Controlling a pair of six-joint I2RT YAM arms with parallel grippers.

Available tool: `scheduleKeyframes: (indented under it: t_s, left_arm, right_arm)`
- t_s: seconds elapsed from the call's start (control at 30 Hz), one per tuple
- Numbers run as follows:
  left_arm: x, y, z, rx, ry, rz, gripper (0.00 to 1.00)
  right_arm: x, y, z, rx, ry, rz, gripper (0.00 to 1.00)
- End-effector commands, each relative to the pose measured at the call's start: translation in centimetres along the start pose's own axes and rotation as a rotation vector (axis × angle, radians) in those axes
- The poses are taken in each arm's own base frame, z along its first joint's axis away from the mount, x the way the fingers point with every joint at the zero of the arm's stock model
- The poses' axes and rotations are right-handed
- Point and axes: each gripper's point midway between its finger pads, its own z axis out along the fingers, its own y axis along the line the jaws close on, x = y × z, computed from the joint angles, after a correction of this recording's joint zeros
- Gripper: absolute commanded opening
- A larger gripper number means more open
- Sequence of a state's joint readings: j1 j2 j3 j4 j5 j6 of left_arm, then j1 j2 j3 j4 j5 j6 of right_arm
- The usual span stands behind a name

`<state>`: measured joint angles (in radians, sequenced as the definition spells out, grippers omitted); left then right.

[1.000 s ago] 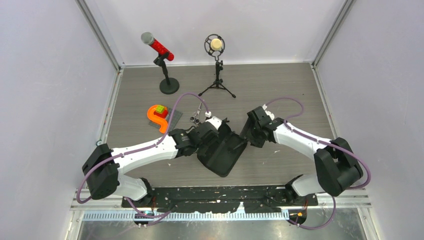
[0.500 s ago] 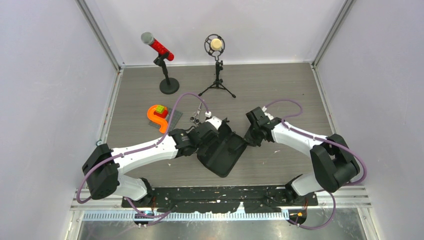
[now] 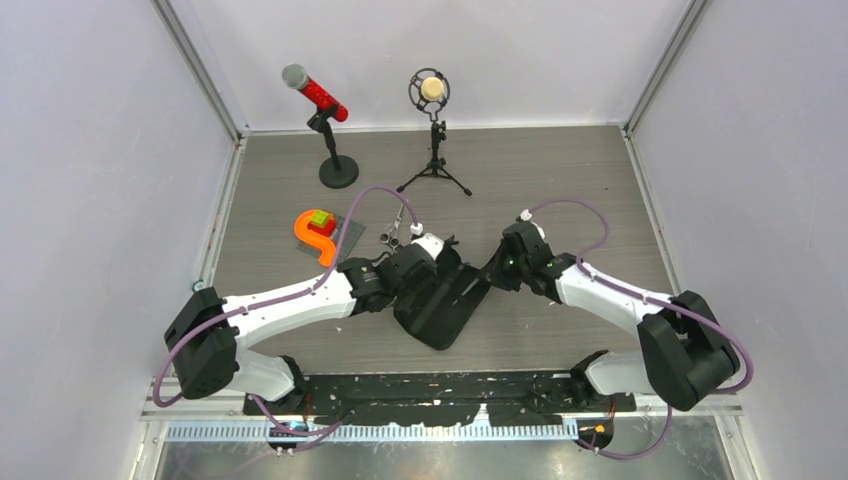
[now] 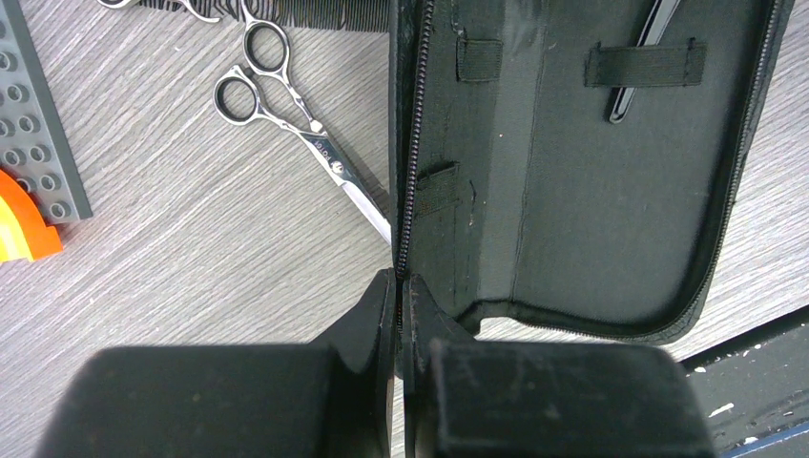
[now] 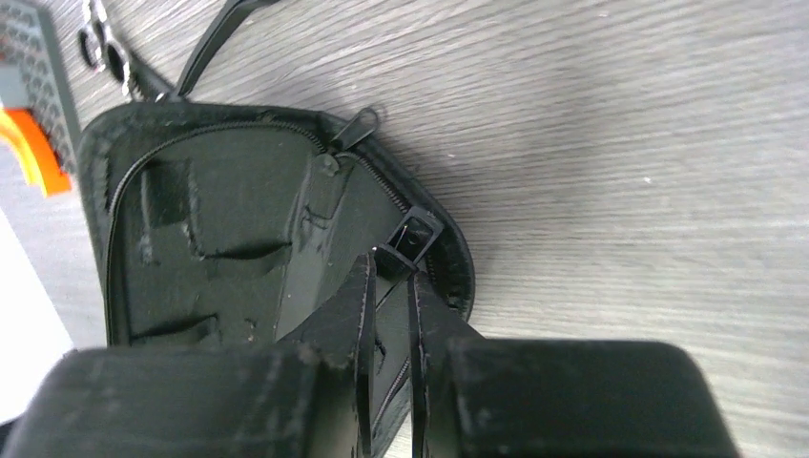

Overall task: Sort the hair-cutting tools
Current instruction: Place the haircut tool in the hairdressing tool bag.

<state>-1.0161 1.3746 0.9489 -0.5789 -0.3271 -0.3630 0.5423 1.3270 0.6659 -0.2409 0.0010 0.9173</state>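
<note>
While the left arm's fingers (image 4: 367,320) are clenched on the zip edge of the flat rectangular black zip case (image 4: 572,210), the right arm's fingers (image 5: 348,305) are drawn down to a narrow slit over the end of the black hair clip inside it. They look to be pinching that clip, while only the left arm is occupied with holding the case open. Inside the case, one thin black hair clip (image 4: 649,48) is tucked under an elastic strap near the far end; the other straps in view hold nothing. Just beside the case, on the grey wood-grain worktop (image 4: 191,286), lies a pair of slim silver scissors with ring handles (image 4: 286,114), its blade tip reaching the zip edge. Beyond it are the narrow black comb (image 4: 324,11) and the ring handle of a second pair of silver scissors (image 4: 200,10), cut off at the frame's edge. Further out sit a grey studded baseplate (image 4: 43,114) and an orange curved plastic piece (image 4: 19,224). At the far end of the worktop stand a red microphone on a round base (image 3: 320,100) and a cream-headed microphone on a tripod (image 3: 432,90). By my reckoning the sorting is at an early stage: one clip is stowed, while both scissors and the comb lie outside the case. I cannot make out any further clips.
</note>
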Motion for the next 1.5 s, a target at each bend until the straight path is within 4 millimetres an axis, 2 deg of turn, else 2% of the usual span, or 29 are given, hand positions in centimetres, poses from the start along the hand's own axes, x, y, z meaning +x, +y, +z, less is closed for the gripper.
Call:
scheduleKeyframes:
  t_s: [0.0, 0.03, 0.07, 0.17, 0.2, 0.23, 0.33, 0.47, 0.63, 0.7, 0.77, 0.87, 0.97, 1.07, 1.1, 1.13, 1.17, 1.2, 1.23, 1.27, 1.3, 1.33, 1.37, 1.4, 1.43, 1.47]
  left_arm:
    - [-1.3, 0.0, -0.7, 0.003, -0.052, -0.024, 0.00]
    - [-1.3, 0.0, -0.7, 0.001, -0.052, -0.027, 0.00]
    - [-1.2, 0.0, -0.7, -0.001, -0.051, -0.026, 0.00]
    - [-1.2, 0.2, -0.7, -0.007, -0.052, -0.033, 0.00]
    - [-1.2, 0.2, -0.7, -0.010, -0.054, -0.037, 0.00]
    - [-1.2, 0.3, -0.7, -0.011, -0.055, -0.040, 0.00]
    - [-1.1, 0.3, -0.8, -0.008, -0.061, -0.052, 0.00]
    - [-1.0, 0.3, -0.9, -0.008, -0.064, -0.066, 0.00]
    - [-0.7, 0.5, -0.9, -0.015, -0.062, -0.074, 0.00]
    - [-0.7, 0.5, -0.9, -0.015, -0.062, -0.074, 0.00]
    - [-0.6, 0.6, -0.9, -0.017, -0.063, -0.073, 0.00]
    - [-0.5, 0.7, -1.0, -0.022, -0.061, -0.069, 0.00]
    - [-0.4, 0.8, -1.1, -0.027, -0.056, -0.064, 0.00]
    - [-0.5, 0.9, -1.2, -0.031, -0.054, -0.063, 0.00]
    - [-0.5, 0.9, -1.2, -0.033, -0.052, -0.062, 0.00]
    - [-0.5, 1.0, -1.2, -0.035, -0.052, -0.060, 0.00]
    - [-0.6, 1.0, -1.3, -0.036, -0.050, -0.059, 0.00]
    - [-0.6, 1.0, -1.3, -0.037, -0.046, -0.058, 0.00]
    - [-0.5, 1.0, -1.3, -0.038, -0.043, -0.058, 0.00]
    - [-0.6, 0.9, -1.3, -0.039, -0.039, -0.058, 0.00]
    - [-0.6, 0.9, -1.3, -0.040, -0.038, -0.060, 0.00]
    - [-0.7, 0.9, -1.3, -0.040, -0.036, -0.061, 0.00]
    - [-0.7, 0.9, -1.3, -0.040, -0.034, -0.061, 0.00]
    - [-0.7, 0.8, -1.3, -0.040, -0.032, -0.061, 0.00]
    - [-0.8, 0.8, -1.3, -0.039, -0.034, -0.062, 0.00]
    - [-0.7, 0.7, -1.2, -0.038, -0.032, -0.063, 0.00]
  right_arm:
    - [-1.3, 5.5, -0.9, -0.323, -0.090, -0.129, 0.05]
    - [-0.6, 5.4, -0.7, -0.345, -0.073, -0.161, 0.05]
    - [-0.8, 6.1, -0.8, -0.387, -0.090, -0.179, 0.05]
    - [0.5, 5.6, 0.0, -0.432, -0.070, -0.235, 0.05]
    - [0.6, 6.0, 0.1, -0.466, -0.077, -0.255, 0.05]
    - [1.2, 5.4, 0.4, -0.471, -0.062, -0.259, 0.05]
    - [2.4, 5.8, 0.8, -0.553, -0.038, -0.263, 0.05]
    - [4.2, 4.7, 1.6, -0.590, -0.004, -0.236, 0.05]
    - [6.0, 1.9, 3.1, -0.530, 0.040, -0.239, 0.06]
    - [6.4, 1.0, 3.5, -0.499, 0.054, -0.258, 0.12]
    - [6.6, 0.2, 3.9, -0.463, 0.060, -0.272, 0.25]
    - [6.6, -0.8, 4.0, -0.412, 0.057, -0.283, 0.44]
    - [6.3, -2.1, 3.8, -0.336, 0.054, -0.302, 0.55]
    - [5.0, -2.4, 3.5, -0.264, 0.025, -0.327, 0.65]
    - [4.7, -2.4, 3.0, -0.230, 0.033, -0.339, 0.66]
    - [4.9, -3.6, 2.8, -0.166, 0.055, -0.345, 0.66]
    - [3.7, -2.4, 2.1, -0.174, 0.020, -0.362, 0.66]
    - [3.7, -3.3, 1.5, -0.115, 0.032, -0.373, 0.66]
    - [2.9, -2.1, 1.0, -0.118, 0.013, -0.384, 0.66]
    - [2.8, -2.7, 0.4, -0.066, 0.025, -0.390, 0.66]
    - [2.1, -1.3, -0.1, -0.071, 0.010, -0.403, 0.65]
    - [2.0, -1.9, -0.5, -0.018, 0.018, -0.410, 0.64]
    - [1.2, -0.3, -1.1, -0.024, -0.002, -0.422, 0.63]
    - [1.3, -1.0, -1.3, 0.034, 0.013, -0.422, 0.62]
    - [0.9, 0.3, -2.0, 0.038, 0.010, -0.429, 0.61]
    - [0.8, 0.1, -2.0, 0.074, 0.014, -0.425, 0.61]
